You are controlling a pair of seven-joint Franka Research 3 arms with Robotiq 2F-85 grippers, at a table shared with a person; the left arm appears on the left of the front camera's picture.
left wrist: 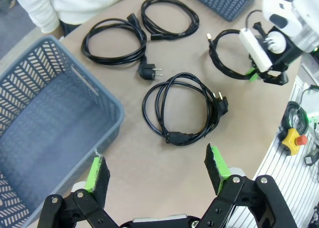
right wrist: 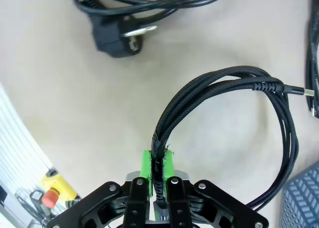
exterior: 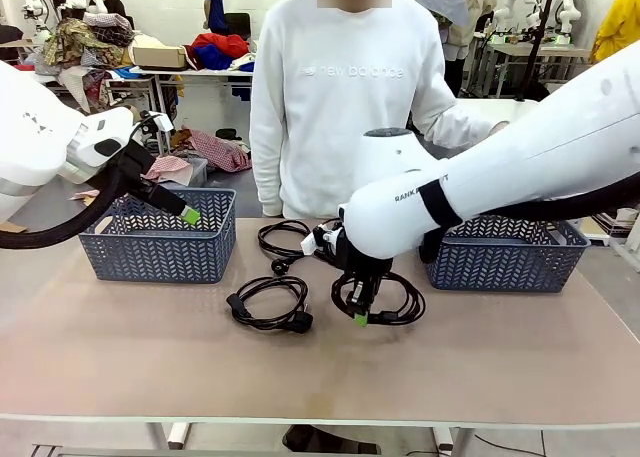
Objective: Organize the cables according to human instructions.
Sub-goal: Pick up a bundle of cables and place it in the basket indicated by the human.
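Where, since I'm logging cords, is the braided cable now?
The braided cable is pinched in the right tool; front view puts it right of centre, near the right basket.

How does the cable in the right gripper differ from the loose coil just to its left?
The held cable has a braided jacket and a slim metal-tipped connector; the loose coil is smooth, with a chunky pinned plug. The held cable is pinched in the shut right gripper; the loose coil lies free on the table. Both are black and looped.

White arms [exterior: 520, 157] w/ thick blk hoses [exterior: 68, 229], blk wrist band [exterior: 437, 202]; blk fingers [left wrist: 103, 179] w/ green pads [left wrist: 214, 160], silver screws [left wrist: 235, 178].
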